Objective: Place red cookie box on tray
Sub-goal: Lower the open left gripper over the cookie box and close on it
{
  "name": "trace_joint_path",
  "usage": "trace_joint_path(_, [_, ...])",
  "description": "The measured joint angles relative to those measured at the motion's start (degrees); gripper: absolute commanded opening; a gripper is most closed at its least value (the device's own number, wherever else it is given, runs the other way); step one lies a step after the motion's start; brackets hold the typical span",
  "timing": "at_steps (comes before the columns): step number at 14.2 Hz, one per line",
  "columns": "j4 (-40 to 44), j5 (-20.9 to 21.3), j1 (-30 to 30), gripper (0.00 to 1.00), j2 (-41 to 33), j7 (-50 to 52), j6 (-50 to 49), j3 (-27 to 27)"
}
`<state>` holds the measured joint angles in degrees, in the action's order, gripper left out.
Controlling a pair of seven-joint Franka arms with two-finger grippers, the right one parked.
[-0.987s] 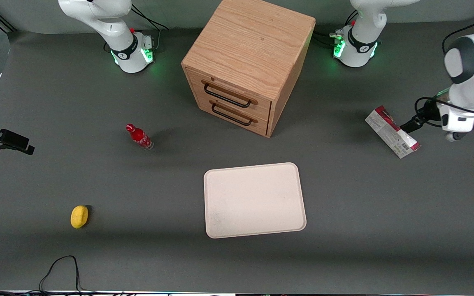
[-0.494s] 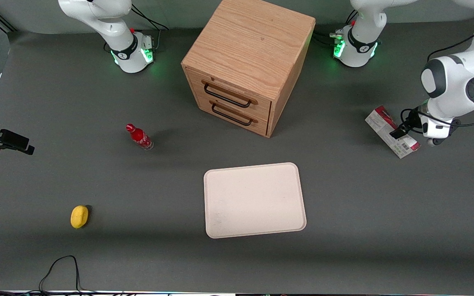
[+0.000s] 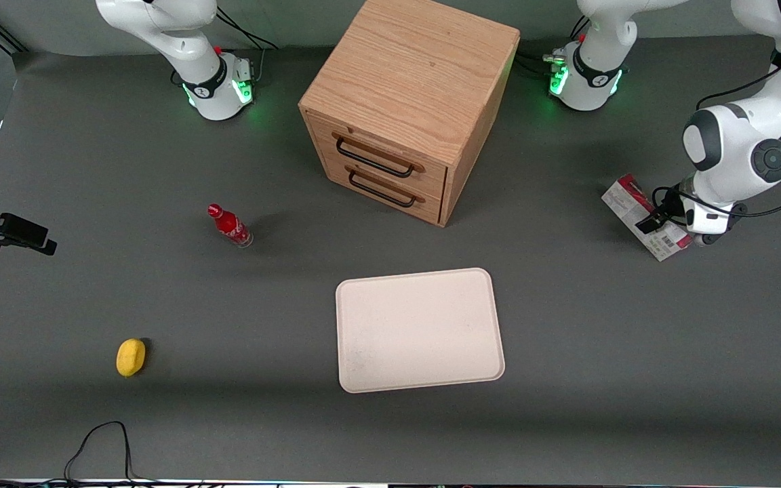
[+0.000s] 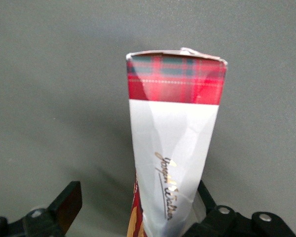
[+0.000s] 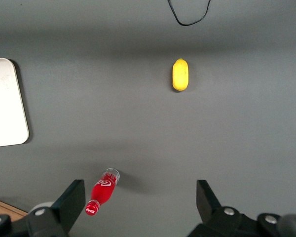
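Grey table (image 3: 160, 135), red cookie box (image 4: 173, 148), gripper (image 4: 138, 207) astride

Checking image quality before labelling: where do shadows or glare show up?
Front view: soft dark bands cross the table; the wooden cabinet casts a soft shadow. Left wrist view: red cookie box is sharp, creased face evenly lit, between the open gripper's fingers.

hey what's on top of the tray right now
Nothing shows on the tray; its whole cream surface is uncovered. The red cookie box lies on the table toward the working arm's end, with the left gripper open around it.
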<state>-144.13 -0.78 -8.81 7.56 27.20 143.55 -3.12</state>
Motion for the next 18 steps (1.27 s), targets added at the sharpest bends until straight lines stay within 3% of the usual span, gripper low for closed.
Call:
trace_joint_path(1, [0.0, 0.0, 0.01, 0.01, 0.0, 0.0, 0.0, 0.13])
trace_joint_path(12, [0.44, 0.0, 0.89, 0.0, -0.9, 0.06, -2.0, 0.99])
trace_joint_path(15, [2.49, 0.03, 1.15, 0.0, -5.67, -0.36, -9.21, 1.03])
trace_joint_path(18, [10.06, 0.03, 1.21, 0.0, -14.27, -2.32, -27.46, 1.03])
